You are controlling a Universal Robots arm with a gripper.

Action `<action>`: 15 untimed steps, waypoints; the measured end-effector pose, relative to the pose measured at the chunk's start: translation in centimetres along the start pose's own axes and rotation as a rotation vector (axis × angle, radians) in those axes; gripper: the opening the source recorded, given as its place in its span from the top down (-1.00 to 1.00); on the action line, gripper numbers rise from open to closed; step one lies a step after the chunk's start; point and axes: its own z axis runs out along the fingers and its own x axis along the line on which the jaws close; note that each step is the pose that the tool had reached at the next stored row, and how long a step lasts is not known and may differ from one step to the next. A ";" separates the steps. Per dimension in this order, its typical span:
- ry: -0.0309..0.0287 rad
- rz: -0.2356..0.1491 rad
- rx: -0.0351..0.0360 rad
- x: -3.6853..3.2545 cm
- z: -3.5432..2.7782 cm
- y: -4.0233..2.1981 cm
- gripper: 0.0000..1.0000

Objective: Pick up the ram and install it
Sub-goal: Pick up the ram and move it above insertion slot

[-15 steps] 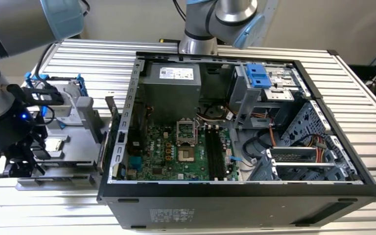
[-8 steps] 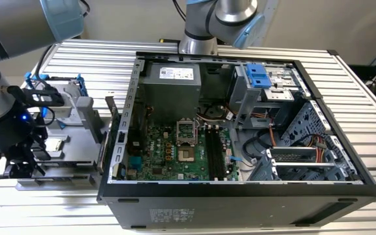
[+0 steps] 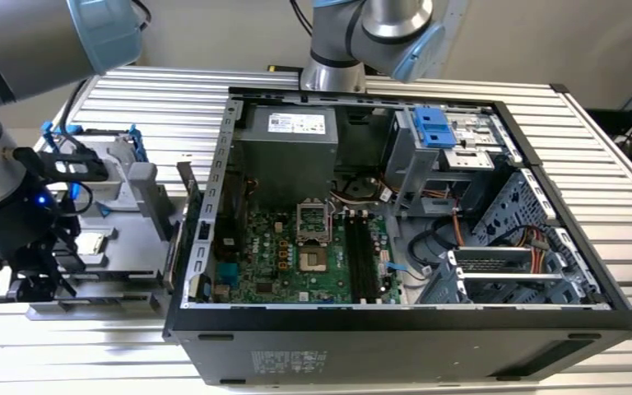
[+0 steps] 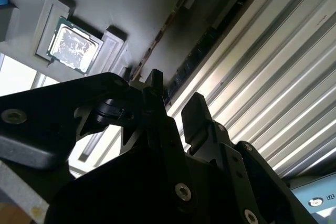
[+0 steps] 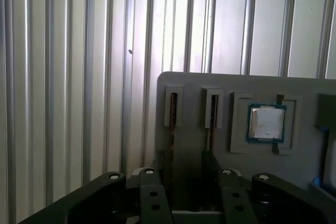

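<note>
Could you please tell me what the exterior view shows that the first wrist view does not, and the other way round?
The exterior view adds: the open computer case, its motherboard and the blue-framed drive. The first wrist view adds: two narrow holders on the grey tray, each with a thin board edge-on, likely the ram, just beyond the open tool. Both: the grey tray, the processor chip, the tool and the ribbed table.

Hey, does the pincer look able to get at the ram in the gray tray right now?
Probably yes. The pincer hangs open close over the tray, and the ram stands on edge in it with nothing covering it or lying between it and the fingers.
</note>
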 end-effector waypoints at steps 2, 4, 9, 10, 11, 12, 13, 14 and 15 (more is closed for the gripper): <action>0.0001 0.000 -0.0002 0.02 0.05 0.01 -1.00; -0.0001 0.000 0.0000 0.03 0.15 0.00 -1.00; -0.0001 0.000 0.0001 0.08 0.38 0.00 -1.00; 0.0000 0.000 0.0000 0.09 0.46 0.00 -1.00; 0.0000 0.000 0.0000 0.12 0.56 0.00 -1.00; 0.0000 0.000 0.0000 0.16 0.67 -0.01 -1.00; 0.0000 0.000 0.0000 0.25 0.79 -0.01 -1.00; 0.0000 0.000 -0.0001 0.40 0.95 0.00 -1.00; -0.0001 0.000 0.0001 0.56 1.12 0.01 -1.00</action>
